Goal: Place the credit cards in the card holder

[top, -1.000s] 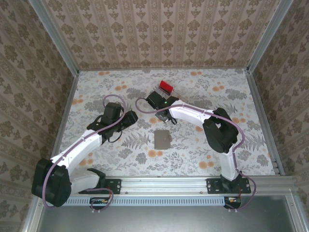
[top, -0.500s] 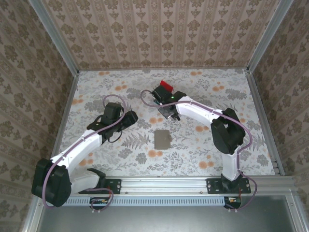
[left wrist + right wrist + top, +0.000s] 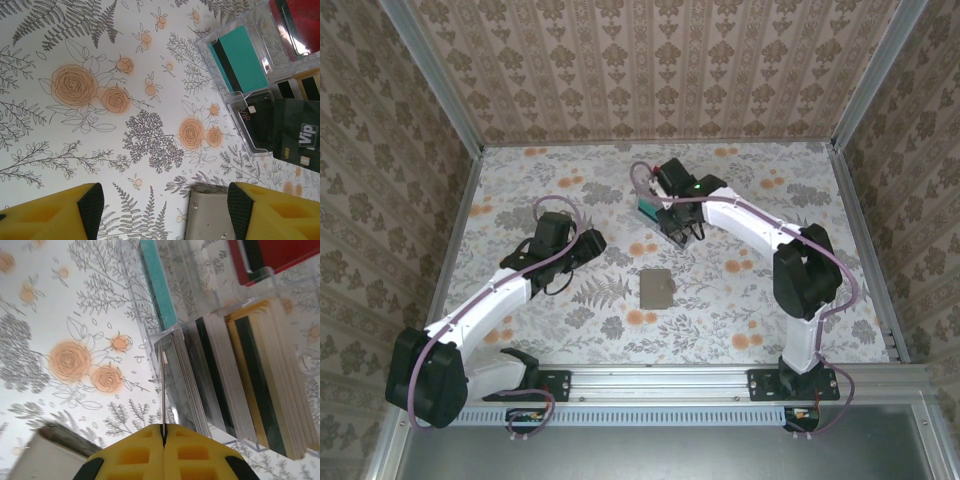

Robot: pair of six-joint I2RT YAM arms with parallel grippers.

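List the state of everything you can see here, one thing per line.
Left gripper: open, empty, above the table.
Right gripper: shut on a dark card.
Dark card: pinched at one edge, beside the rack's stacks.
Clear rack: holds stacks of cards.
Teal card: in a rack slot.
Card holder: flat on the table, untouched.

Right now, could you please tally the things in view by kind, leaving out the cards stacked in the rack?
Grippers: 2, the left gripper and the right gripper
Grey card holder: 1
Clear rack: 1
Held card: 1, in the right gripper
Total: 5
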